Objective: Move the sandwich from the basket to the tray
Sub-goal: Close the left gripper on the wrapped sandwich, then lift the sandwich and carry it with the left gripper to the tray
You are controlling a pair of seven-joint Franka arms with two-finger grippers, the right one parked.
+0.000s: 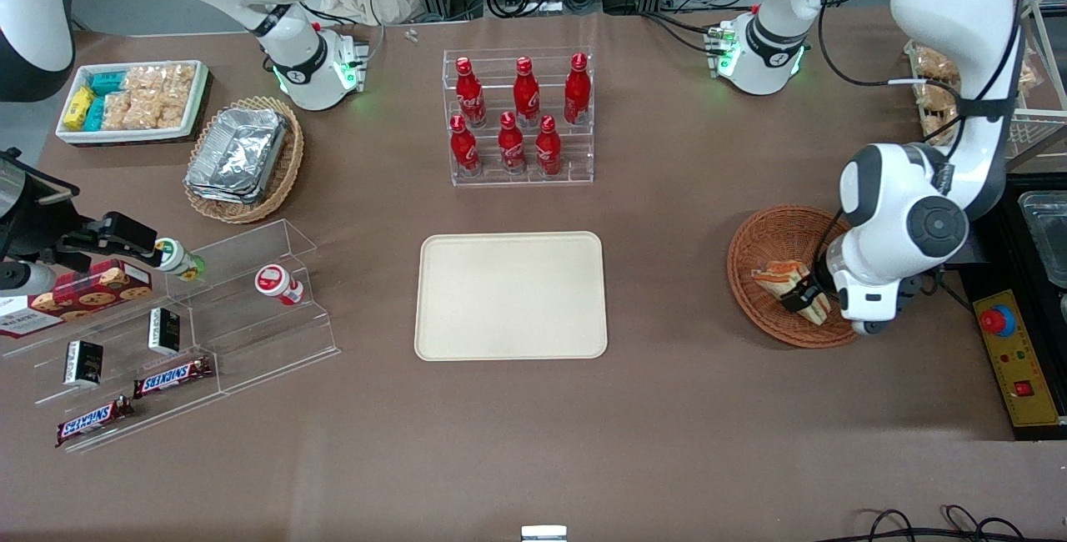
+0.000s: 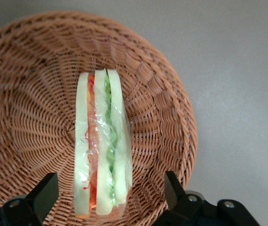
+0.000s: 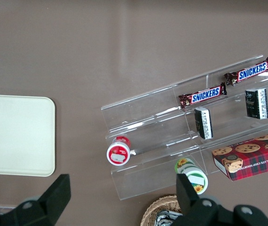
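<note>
Over basket [image 1: 775, 246], hand [image 1: 802, 296] is lowered, fingers [image 2: 42, 190] spread wide astride sandwich [image 2: 103, 146], not yet clamped. Sandwich is seen lying in basket. Grasp step judged underway; closing, lifting, carrying to tray [image 1: 512, 295] needed next.

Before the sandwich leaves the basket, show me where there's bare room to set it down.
The cream rectangular tray is bare all over, with brown table around it. Bare table also lies between the tray and the round reddish-brown wicker basket. The basket is crowded: the gripper has its jaws open astride the clear-wrapped triangular sandwich.
</note>
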